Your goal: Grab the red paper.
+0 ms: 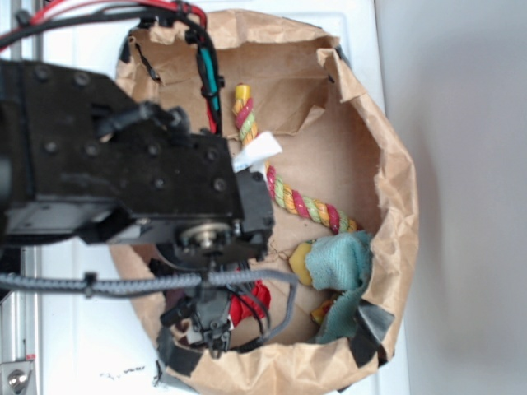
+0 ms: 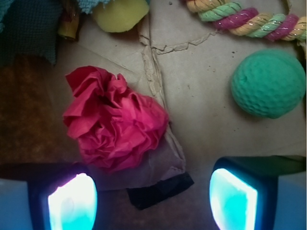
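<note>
The red paper (image 2: 112,127) is a crumpled, rose-like wad lying on the brown paper floor, left of centre in the wrist view. My gripper (image 2: 152,201) hangs just below it in that view, open wide, with nothing between its two glowing pads (image 2: 72,203). The wad sits a little ahead of the left pad, apart from it. In the exterior view only a sliver of the red paper (image 1: 249,303) shows beneath the black arm, beside my gripper (image 1: 207,325), whose fingers are mostly hidden by cables.
All lies inside a brown paper bag (image 1: 395,164) with raised walls. A green ball (image 2: 268,84) sits right of the wad, a striped rope (image 2: 240,19) above it. A teal cloth (image 1: 342,263), a yellow piece (image 2: 120,14) and black tape (image 2: 160,189) lie nearby.
</note>
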